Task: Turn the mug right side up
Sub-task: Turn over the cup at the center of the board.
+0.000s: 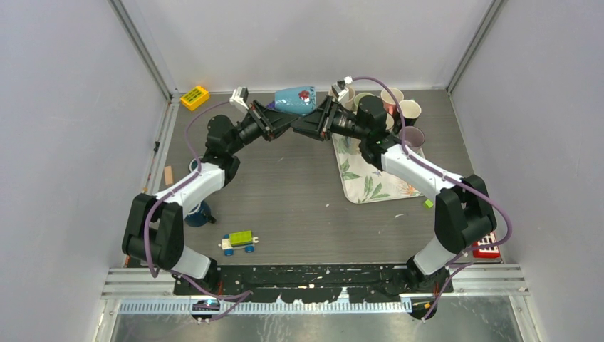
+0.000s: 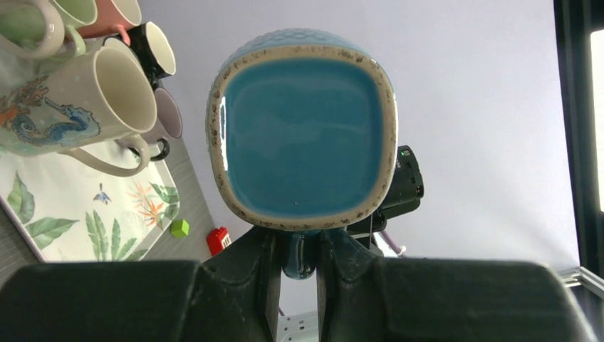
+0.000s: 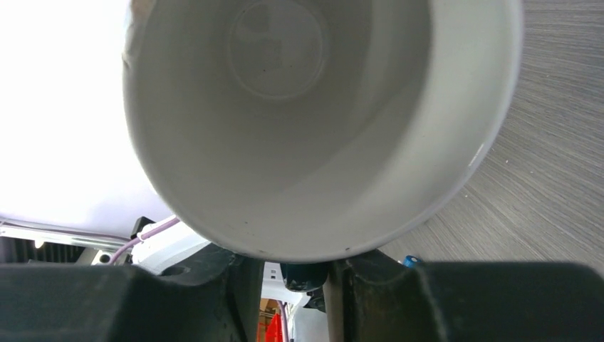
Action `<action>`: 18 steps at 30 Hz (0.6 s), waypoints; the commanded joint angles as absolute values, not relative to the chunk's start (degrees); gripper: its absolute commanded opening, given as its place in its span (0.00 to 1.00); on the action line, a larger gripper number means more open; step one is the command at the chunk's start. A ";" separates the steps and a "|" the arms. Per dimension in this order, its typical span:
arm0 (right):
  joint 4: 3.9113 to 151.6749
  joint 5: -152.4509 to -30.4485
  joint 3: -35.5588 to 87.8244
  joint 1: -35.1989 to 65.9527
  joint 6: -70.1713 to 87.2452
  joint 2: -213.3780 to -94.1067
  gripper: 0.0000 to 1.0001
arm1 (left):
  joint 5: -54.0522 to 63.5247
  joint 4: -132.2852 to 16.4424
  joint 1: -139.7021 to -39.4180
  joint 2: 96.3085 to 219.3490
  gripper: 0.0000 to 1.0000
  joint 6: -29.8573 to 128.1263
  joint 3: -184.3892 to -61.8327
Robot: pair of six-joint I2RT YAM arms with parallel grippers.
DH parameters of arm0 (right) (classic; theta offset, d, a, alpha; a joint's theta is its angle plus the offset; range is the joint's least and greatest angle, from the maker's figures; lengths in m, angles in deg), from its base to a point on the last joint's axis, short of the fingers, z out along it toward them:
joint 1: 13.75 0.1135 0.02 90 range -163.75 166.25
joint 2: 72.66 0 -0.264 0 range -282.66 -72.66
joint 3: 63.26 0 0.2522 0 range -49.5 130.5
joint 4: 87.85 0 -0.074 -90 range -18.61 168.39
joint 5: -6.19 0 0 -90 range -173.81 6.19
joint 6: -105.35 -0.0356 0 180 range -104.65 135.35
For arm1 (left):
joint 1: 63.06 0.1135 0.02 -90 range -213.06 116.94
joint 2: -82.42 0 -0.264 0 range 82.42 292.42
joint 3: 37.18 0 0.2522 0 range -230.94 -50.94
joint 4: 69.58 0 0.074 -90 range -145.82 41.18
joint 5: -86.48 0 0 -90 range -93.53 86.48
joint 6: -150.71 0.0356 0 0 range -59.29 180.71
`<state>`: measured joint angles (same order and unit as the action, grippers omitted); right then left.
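Both arms reach toward the upper centre of the frame, their wrists facing each other. The left claw (image 2: 298, 256) is clamped on the mug (image 2: 306, 128). The right claw (image 3: 295, 274) has narrowed jaws, its grip unclear.

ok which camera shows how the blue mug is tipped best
Top external: the blue mug shows whole from the side there, lying on its side with its mouth toward the right arm. Left wrist shows only its glazed blue base; right wrist only its pale inside.
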<state>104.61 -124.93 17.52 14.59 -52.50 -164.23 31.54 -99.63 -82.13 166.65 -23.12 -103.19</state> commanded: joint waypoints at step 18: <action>81.34 -113.51 21.43 15.86 -33.74 -156.82 0.01 | 33.01 -97.49 -82.57 166.01 0.55 -17.71 -102.87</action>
